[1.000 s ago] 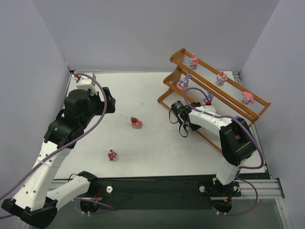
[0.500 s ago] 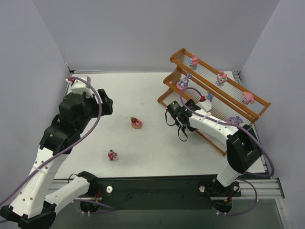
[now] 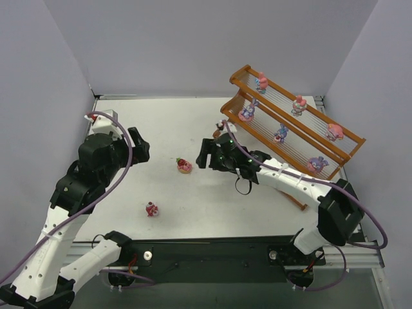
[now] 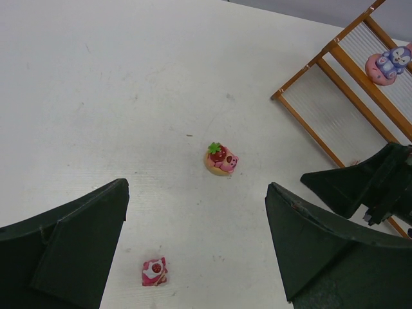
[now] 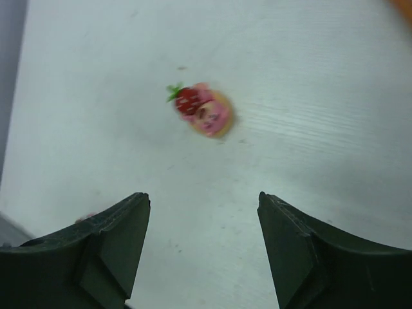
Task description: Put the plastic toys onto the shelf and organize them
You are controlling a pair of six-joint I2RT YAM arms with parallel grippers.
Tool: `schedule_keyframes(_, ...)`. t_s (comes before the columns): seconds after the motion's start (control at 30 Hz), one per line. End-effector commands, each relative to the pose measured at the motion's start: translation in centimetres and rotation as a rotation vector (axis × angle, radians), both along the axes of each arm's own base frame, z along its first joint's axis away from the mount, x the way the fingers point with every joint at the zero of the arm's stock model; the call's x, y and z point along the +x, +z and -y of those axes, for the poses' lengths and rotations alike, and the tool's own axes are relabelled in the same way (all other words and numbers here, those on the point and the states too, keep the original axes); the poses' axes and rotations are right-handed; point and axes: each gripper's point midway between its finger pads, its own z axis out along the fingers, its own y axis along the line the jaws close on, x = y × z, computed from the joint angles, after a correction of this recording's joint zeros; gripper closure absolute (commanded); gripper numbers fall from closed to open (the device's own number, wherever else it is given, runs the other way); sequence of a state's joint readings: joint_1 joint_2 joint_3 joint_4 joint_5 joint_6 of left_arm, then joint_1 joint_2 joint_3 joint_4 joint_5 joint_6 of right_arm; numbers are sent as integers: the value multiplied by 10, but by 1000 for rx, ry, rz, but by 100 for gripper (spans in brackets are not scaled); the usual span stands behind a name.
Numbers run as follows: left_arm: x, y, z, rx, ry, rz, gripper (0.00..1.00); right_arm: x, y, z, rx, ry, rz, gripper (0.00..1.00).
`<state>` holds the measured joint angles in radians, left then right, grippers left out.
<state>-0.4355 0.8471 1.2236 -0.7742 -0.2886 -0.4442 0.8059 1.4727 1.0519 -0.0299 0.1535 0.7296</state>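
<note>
The shelf (image 3: 291, 122) stands at the back right, an orange-brown stepped rack. Three pink toys (image 3: 299, 104) sit on its top tier. On the middle tier are three more, among them a blue-purple one (image 3: 280, 134). Two toys lie on the table: a strawberry-topped pink one (image 3: 185, 165) (image 4: 221, 159) (image 5: 205, 111) and a small red one (image 3: 152, 209) (image 4: 154, 271). My right gripper (image 3: 205, 156) (image 5: 203, 196) hangs open and empty just right of the strawberry toy. My left gripper (image 3: 139, 144) (image 4: 196, 187) is open wide and empty, high above the table's left side.
Grey walls close in the white table (image 3: 167, 122) on the left, back and right. The shelf's lowest tier (image 4: 335, 116) reaches toward the middle of the table. My right arm (image 3: 290, 180) stretches across in front of the shelf.
My right arm has swung left, away from the shelf and toward the strawberry toy, and its jaws have spread wider. The left arm has drifted slightly left.
</note>
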Motion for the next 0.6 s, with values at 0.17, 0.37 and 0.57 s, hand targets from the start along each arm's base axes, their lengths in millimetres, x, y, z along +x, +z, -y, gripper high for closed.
schedule_keyframes(0.17, -14, 41, -14, -35, 36, 90, 3, -95, 26, -168, 102, 1022, 130, 34)
schedule_keyframes(0.37, -22, 61, -20, -38, 44, 133, 3, -114, 0, -220, 103, 1099, 120, 35)
schedule_keyframes(0.57, -23, 66, -20, -29, 37, 145, 3, -132, -46, -239, -7, 1141, 84, 32)
